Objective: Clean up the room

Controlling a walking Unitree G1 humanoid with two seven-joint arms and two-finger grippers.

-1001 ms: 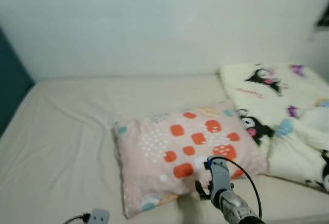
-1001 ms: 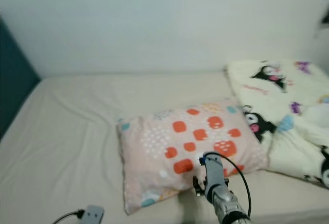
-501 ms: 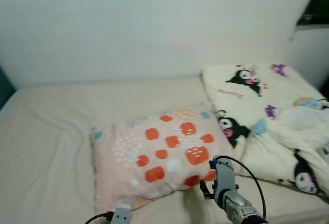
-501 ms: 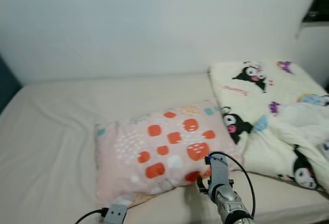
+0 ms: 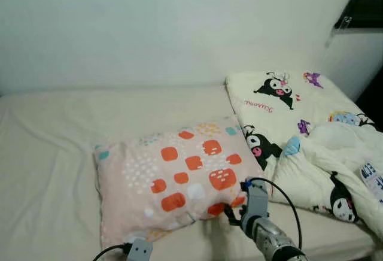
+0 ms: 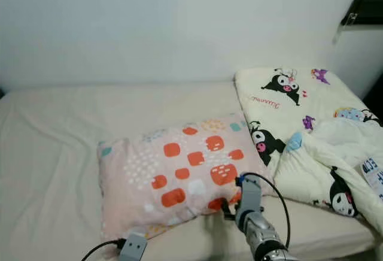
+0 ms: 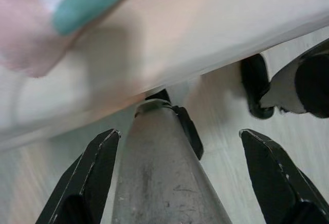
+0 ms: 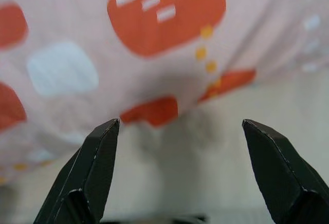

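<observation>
Pink pillow (image 5: pixel 173 180) lies on bed (image 5: pixel 60 129), blanket (image 5: pixel 311 135) at 3 o'clock. Right claw (image 8: pixel 180 183) gapes wide at pillow's near edge. Left claw (image 7: pixel 180 178) spread apart.

The pillow (image 5: pixel 175 180) is soft matt cloth, pink with printed orange squares. The bed (image 5: pixel 60 147) wears a matt cream sheet, lightly creased. The blanket (image 5: pixel 305 135) looks like plush, fleecy fabric. The right arm (image 6: pixel 258 232) is dull silver metal.

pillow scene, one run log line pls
right claw open at pillow near edge | left claw open, low by its corner | blanket right on bed
</observation>
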